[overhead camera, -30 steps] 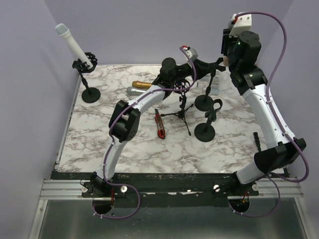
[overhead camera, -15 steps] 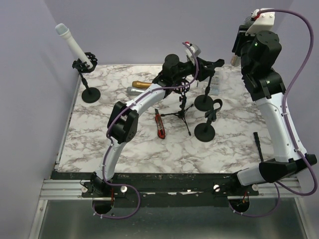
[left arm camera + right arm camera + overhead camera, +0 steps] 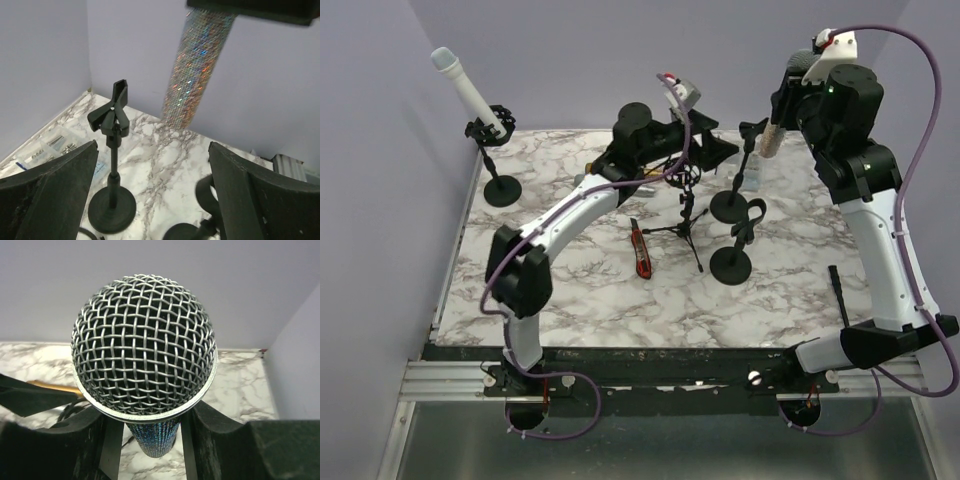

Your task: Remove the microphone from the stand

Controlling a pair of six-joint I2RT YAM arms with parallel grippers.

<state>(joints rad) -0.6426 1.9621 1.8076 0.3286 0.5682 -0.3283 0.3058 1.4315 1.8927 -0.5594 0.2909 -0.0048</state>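
The glittery microphone (image 3: 144,342) hangs upright in my right gripper (image 3: 150,440), which is shut on its sparkly body just under the mesh head. In the top view the microphone (image 3: 770,140) is in the air beside the stand's empty clip (image 3: 752,128), clear of it, under the right gripper (image 3: 787,100). The left wrist view shows the stand (image 3: 114,120) with its bare clip and round base, and the microphone (image 3: 195,75) hanging behind it. My left gripper (image 3: 152,195) is open and holds nothing. In the top view the left gripper (image 3: 715,150) sits left of the stand.
A white microphone (image 3: 460,85) sits in another stand (image 3: 500,188) at the far left. A small tripod (image 3: 685,215), a second round-base stand (image 3: 732,262), a red utility knife (image 3: 641,250), loose microphones (image 3: 603,172) and a clear parts box (image 3: 55,147) are on the marble table (image 3: 570,290).
My left gripper has opened and drawn back to the left, away from the stand. The right arm has moved the microphone slightly toward the front of the table.
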